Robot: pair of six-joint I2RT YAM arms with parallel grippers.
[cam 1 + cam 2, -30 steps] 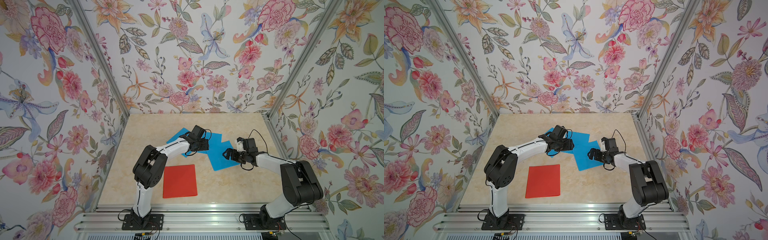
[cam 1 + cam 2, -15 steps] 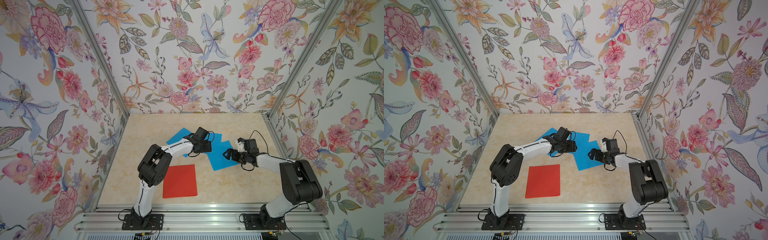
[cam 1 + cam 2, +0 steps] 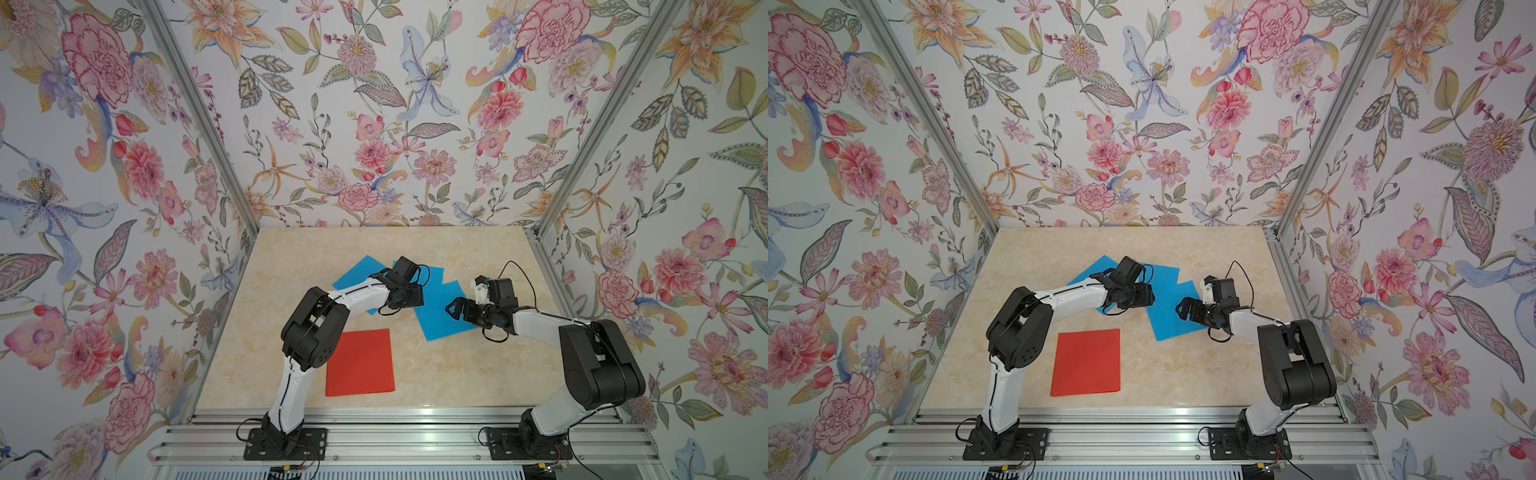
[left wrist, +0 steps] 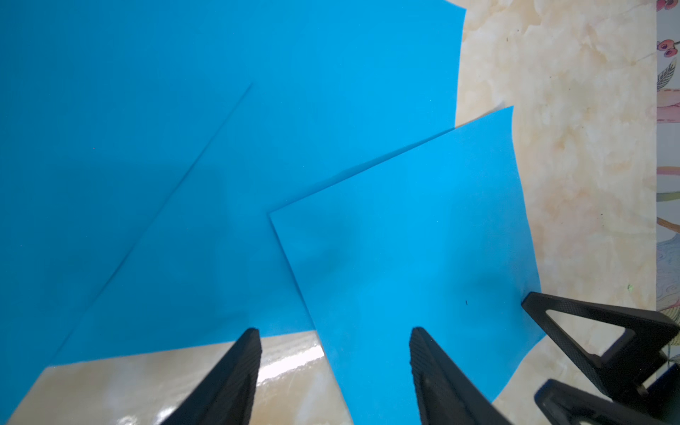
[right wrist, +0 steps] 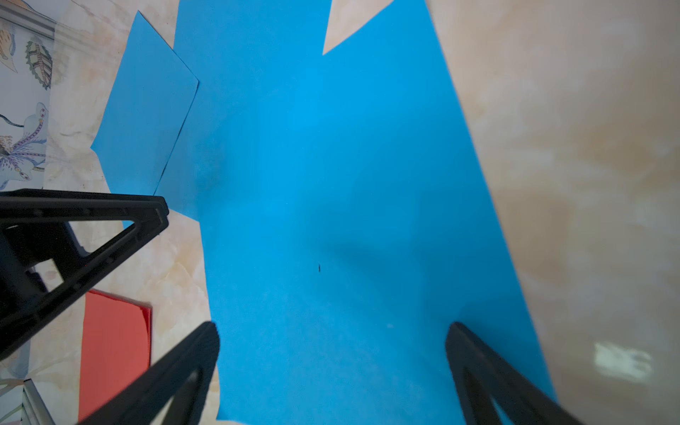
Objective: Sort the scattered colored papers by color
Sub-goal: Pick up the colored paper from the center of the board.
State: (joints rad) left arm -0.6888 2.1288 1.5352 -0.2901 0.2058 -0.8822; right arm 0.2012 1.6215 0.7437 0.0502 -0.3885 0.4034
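Note:
Three sky-blue colored papers lie overlapping at mid-table in both top views: a left one (image 3: 355, 271), a middle one (image 3: 433, 277) and a right one (image 3: 438, 322). A red-orange paper (image 3: 360, 362) lies flat nearer the front. My left gripper (image 3: 415, 294) hovers open over the blue sheets; in its wrist view the gripper (image 4: 335, 331) straddles the edge of the right blue sheet (image 4: 404, 239). My right gripper (image 3: 451, 308) faces it, open above the same sheet (image 5: 331, 220), nothing between its fingers (image 5: 474, 353).
The marble table (image 3: 478, 374) is boxed in by floral walls on three sides, with an aluminium rail (image 3: 395, 415) along the front. The two grippers' fingertips stand close together; the right one's fingers (image 4: 588, 331) show in the left wrist view.
My left gripper has come down lower over the blue sheets. The right arm has barely moved. The papers lie as before.

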